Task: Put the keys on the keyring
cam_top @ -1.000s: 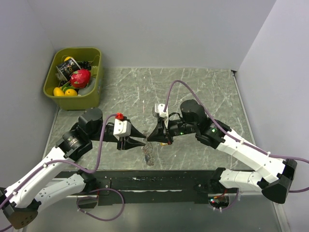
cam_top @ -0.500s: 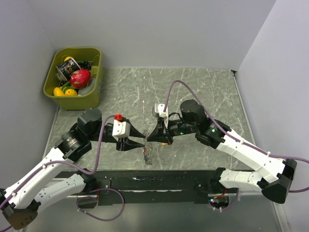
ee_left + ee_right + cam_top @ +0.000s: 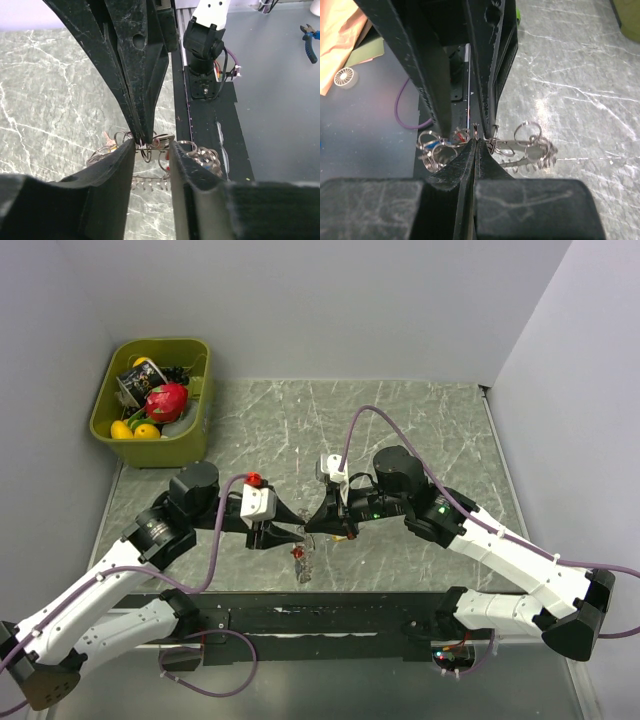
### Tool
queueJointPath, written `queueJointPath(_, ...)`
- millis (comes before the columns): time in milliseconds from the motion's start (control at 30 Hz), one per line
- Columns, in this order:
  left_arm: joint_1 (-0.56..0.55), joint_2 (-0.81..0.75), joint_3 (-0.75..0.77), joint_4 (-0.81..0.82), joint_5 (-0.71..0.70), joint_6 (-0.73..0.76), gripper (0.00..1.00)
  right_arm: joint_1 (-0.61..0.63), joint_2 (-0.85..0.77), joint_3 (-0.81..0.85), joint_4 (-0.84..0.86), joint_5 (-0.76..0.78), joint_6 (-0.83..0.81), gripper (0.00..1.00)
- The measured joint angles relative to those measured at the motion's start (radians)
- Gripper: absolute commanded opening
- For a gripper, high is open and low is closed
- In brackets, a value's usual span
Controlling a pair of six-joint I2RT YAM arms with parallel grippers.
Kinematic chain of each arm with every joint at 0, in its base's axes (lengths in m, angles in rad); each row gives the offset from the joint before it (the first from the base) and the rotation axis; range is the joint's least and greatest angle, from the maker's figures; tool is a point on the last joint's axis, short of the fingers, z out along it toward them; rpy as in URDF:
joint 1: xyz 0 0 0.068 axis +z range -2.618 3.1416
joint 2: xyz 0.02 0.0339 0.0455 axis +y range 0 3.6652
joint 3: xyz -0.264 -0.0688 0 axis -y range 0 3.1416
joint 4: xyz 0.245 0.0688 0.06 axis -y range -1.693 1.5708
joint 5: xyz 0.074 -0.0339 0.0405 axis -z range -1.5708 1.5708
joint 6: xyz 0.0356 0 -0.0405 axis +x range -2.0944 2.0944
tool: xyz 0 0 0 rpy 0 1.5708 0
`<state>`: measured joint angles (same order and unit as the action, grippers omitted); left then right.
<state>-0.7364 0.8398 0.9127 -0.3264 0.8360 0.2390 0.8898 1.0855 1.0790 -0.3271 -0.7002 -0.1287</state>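
Both white-and-black arms are bent at the elbow & reach in low toward the middle of the top view. Wrists are level, tips nose to nose over the grey-green marble-look table [image 3: 420,420].

Right tool [image 3: 476,141]: matte black, scuffed, wedge-shaped fingers pressed flat together w/ no gap. It nips a thin bright wire ring at the very tip.

Left tool [image 3: 151,145]: same black tapering fingers [image 3: 107,172], jaws standing apart, one either side of the right tool's tip & the ring it pinches. Can't tell whether its pads actually press on any metal.

The keyring [image 3: 536,150] is a thin steel ring strung w/ small grey toothed keys, spiky & shiny. It dangles in a tangle w/ smaller split rings right under the two tips, centre of frame, near the table's front edge. Mixed into the tangle are small keys [image 3: 298,555], one w/ a red head; the rest are too small to sort.

Upper left corner: an olive-green plastic bin [image 3: 172,452], rounded rectangular, holding glossy toy fruit, one red-pink & a couple yellow. Purple cables loop off both wrists.
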Motion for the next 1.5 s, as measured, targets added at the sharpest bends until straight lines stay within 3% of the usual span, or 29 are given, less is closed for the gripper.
queueJointPath(267, 0.002, 0.015, 0.000, 0.014, -0.011, 0.000, 0.01, 0.001, -0.002, -0.001, -0.006, -0.006, 0.005, 0.00)
queueJointPath(600, 0.003, 0.022, -0.003, 0.027, -0.023, -0.017, 0.01, 0.001, -0.008, -0.004, -0.010, 0.013, 0.009, 0.00)
queueJointPath(767, 0.003, 0.000, -0.053, 0.114, -0.052, -0.074, 0.01, 0.001, -0.018, -0.009, -0.009, 0.043, 0.024, 0.28)
queueJointPath(833, 0.003, -0.019, -0.085, 0.166, -0.075, -0.108, 0.01, 0.001, -0.031, -0.023, 0.008, 0.054, 0.032, 0.32)
queueJointPath(1200, 0.001, -0.157, -0.366, 0.596, -0.181, -0.396, 0.01, 0.001, -0.102, -0.069, 0.108, 0.084, 0.042, 0.37)
queueJointPath(1500, 0.001, -0.201, -0.406, 0.809, -0.228, -0.492, 0.01, 0.001, -0.097, -0.069, 0.108, 0.083, 0.042, 0.36)
